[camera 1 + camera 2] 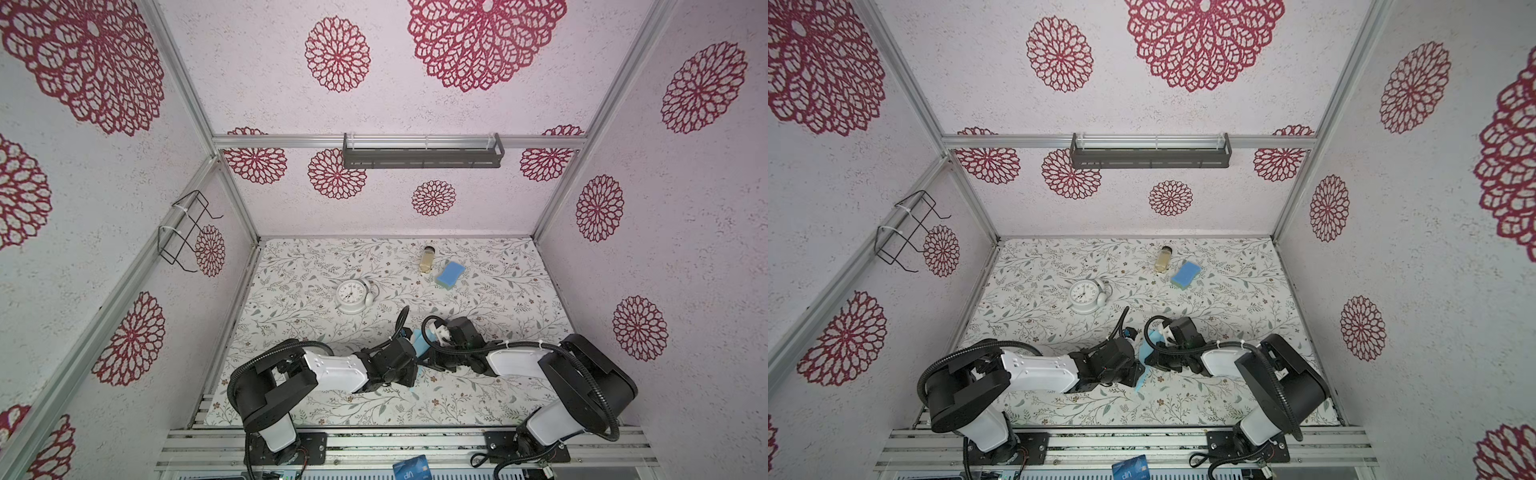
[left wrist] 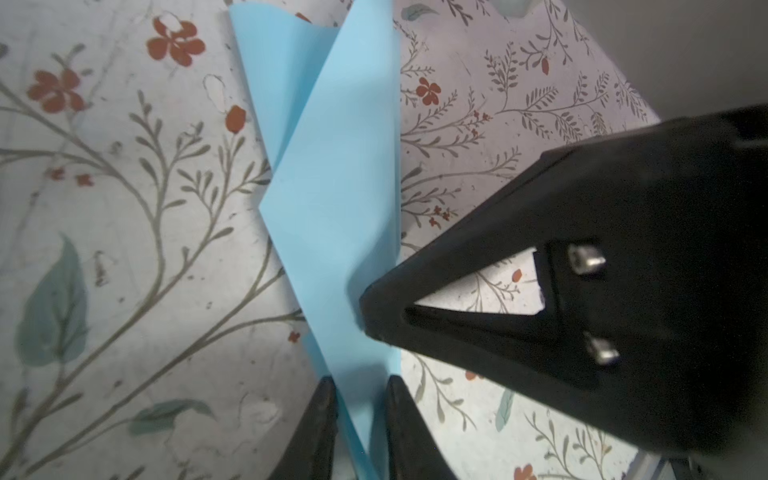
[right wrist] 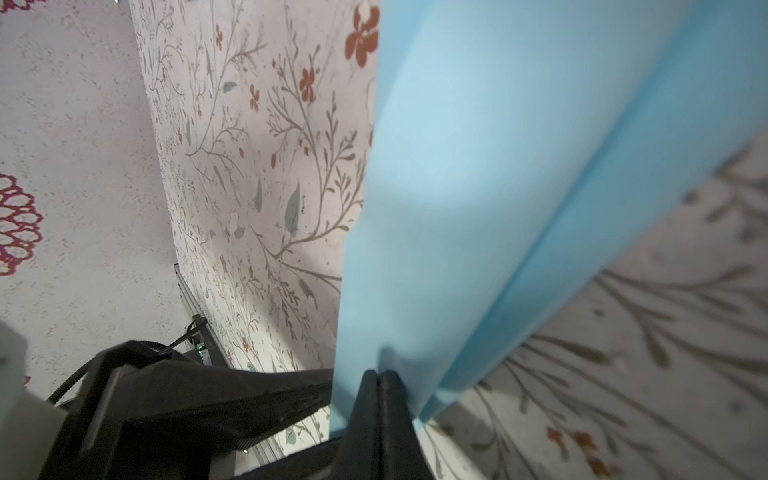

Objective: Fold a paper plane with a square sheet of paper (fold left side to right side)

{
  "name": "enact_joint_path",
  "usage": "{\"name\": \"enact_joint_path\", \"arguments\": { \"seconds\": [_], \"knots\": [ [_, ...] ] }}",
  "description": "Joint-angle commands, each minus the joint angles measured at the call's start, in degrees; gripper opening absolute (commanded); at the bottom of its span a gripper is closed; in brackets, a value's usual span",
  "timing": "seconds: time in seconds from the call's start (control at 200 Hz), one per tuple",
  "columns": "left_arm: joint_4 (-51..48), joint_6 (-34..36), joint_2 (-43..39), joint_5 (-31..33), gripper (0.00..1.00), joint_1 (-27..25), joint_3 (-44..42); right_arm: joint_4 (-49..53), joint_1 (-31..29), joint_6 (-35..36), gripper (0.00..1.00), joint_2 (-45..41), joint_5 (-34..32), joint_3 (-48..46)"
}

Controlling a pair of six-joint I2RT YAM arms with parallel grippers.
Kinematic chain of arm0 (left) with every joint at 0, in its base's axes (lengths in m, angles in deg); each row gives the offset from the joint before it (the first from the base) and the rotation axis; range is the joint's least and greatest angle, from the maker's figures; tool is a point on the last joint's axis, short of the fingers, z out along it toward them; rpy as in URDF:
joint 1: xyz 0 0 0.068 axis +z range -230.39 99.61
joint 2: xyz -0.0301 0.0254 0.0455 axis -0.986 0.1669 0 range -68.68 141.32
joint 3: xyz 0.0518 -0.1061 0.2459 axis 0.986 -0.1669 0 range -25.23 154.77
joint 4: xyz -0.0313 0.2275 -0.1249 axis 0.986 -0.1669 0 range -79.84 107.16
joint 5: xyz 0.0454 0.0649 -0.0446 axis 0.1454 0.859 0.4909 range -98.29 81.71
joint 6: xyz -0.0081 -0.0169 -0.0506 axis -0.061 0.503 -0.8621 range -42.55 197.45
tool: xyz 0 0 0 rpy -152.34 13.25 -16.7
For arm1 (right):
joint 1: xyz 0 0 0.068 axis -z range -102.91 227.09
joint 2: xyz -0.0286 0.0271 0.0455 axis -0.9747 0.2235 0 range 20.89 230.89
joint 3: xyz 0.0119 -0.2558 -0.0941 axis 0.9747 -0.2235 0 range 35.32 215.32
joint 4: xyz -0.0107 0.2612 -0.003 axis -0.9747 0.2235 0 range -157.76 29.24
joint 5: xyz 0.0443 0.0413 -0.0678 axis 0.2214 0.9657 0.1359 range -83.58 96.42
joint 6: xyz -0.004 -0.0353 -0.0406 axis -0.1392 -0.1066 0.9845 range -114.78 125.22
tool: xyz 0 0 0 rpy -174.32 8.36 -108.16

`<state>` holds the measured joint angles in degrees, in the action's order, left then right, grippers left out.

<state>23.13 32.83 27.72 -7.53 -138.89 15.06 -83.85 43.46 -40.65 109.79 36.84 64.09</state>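
The square sheet of paper is folded into a light blue paper plane (image 2: 332, 199), a long dart with layered creases. It lies on the floral table between both grippers, in both top views (image 1: 420, 345) (image 1: 1144, 354). In the left wrist view my left gripper (image 2: 359, 382) is part open around its narrow end, one finger on each side of the folded layers. My right gripper (image 3: 378, 374) is pinched shut on an edge of the plane (image 3: 478, 187). The right gripper's black finger (image 2: 498, 291) touches the paper just beyond the left fingers. In the top views the arms hide both sets of fingertips.
A white clock (image 1: 352, 295) lies left of centre on the table. A blue sponge (image 1: 450, 273) and a small jar (image 1: 428, 258) sit at the back. A dark blue card (image 1: 410, 467) lies on the front rail. A wire rack (image 1: 187, 232) hangs on the left wall.
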Motion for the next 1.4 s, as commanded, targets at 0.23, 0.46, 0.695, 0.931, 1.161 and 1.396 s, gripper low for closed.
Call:
{"name": "enact_joint_path", "arguments": {
  "seconds": [0.23, 0.46, 0.695, 0.931, 1.161, 1.396],
  "knots": [
    [-3.38, -2.50, -6.05, -0.73, 0.39, 2.24, -3.28, -0.15, -0.39, 1.42, 0.00, 0.20, -3.28, -2.13],
    [-1.17, -5.28, -9.61, -2.43, 0.27, 2.40, -4.52, -0.52, -0.39, 1.31, 0.00, 0.64, -4.14, -2.87],
    [1.86, -5.56, -6.02, -4.60, 0.00, 1.75, -2.36, -1.13, -0.39, 1.21, 0.00, 1.59, -4.14, -3.22],
    [3.75, -5.77, -2.68, -5.32, 0.00, 1.26, -1.09, -1.30, -0.39, 1.13, 0.00, 1.80, -4.28, -3.28],
    [4.65, -6.02, -2.27, -5.26, 0.00, 1.02, -1.09, -1.55, -0.39, 0.79, 0.00, 1.86, -4.35, -3.35],
    [5.62, -6.35, -0.91, -5.62, 0.00, 0.58, -1.26, -1.66, -0.39, 0.43, 0.00, 2.00, -4.33, -3.64]
  ]
}}
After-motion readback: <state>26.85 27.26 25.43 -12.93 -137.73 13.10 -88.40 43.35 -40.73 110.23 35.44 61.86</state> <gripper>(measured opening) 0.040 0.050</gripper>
